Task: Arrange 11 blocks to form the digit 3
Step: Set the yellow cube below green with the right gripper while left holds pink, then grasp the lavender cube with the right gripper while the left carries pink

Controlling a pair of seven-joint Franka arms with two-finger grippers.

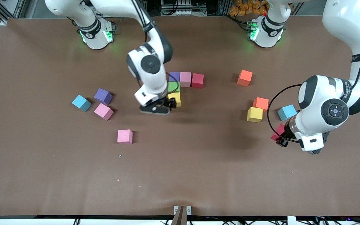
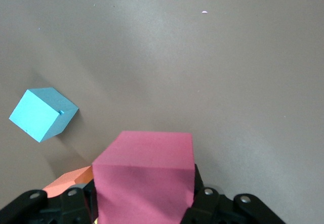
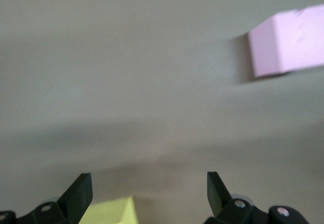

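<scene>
**Yellow cube set down, red cube held ready**

Fingers of the right gripper [image 1: 167, 105] stand wide and empty, already clear of the yellow cube [image 1: 175, 99], apparently just placed under the green cube [image 1: 173, 86] in the growing figure. The left gripper [image 1: 280, 135] clamps a red cube [image 2: 144, 181] near the light-blue cube [image 1: 287, 112]. Next call: take the right gripper to the lone pink cube, then bring in the red cube.

blocks: purple [image 1: 174, 76], pink [image 1: 185, 78], red [image 1: 197, 80] touching in row | green [image 1: 173, 87], yellow [image 1: 175, 98] below purple | others scattered
</scene>
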